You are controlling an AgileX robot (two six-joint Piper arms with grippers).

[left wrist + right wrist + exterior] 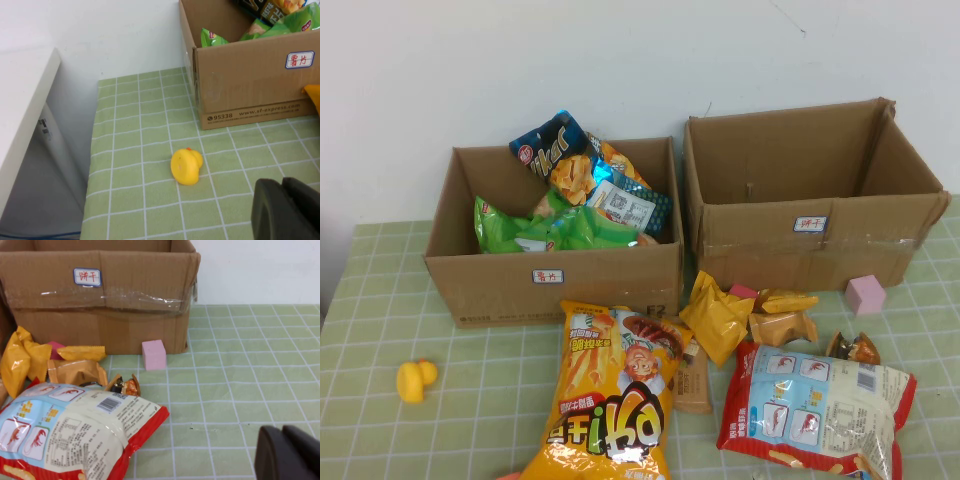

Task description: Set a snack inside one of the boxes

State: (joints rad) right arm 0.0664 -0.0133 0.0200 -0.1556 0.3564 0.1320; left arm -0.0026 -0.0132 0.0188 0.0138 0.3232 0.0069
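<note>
Two open cardboard boxes stand at the back. The left box (555, 285) holds several chip bags; the right box (800, 240) looks empty. Snacks lie in front: a big orange chip bag (615, 400), a red-white-blue shrimp cracker bag (815, 405), a yellow packet (715, 315), small orange packets (782, 320) and a brown bar (693, 380). My left gripper (282, 184) is shut and empty, high over the cloth near the left box (250, 95). My right gripper (281, 431) is shut and empty, to the right of the shrimp bag (70, 435). Neither gripper shows in the high view.
A yellow rubber duck (416, 380) lies on the green checked cloth at the left, also in the left wrist view (186, 165). A pink cube (865, 294) sits at the right box's front corner (153, 354). A white wall stands behind the boxes.
</note>
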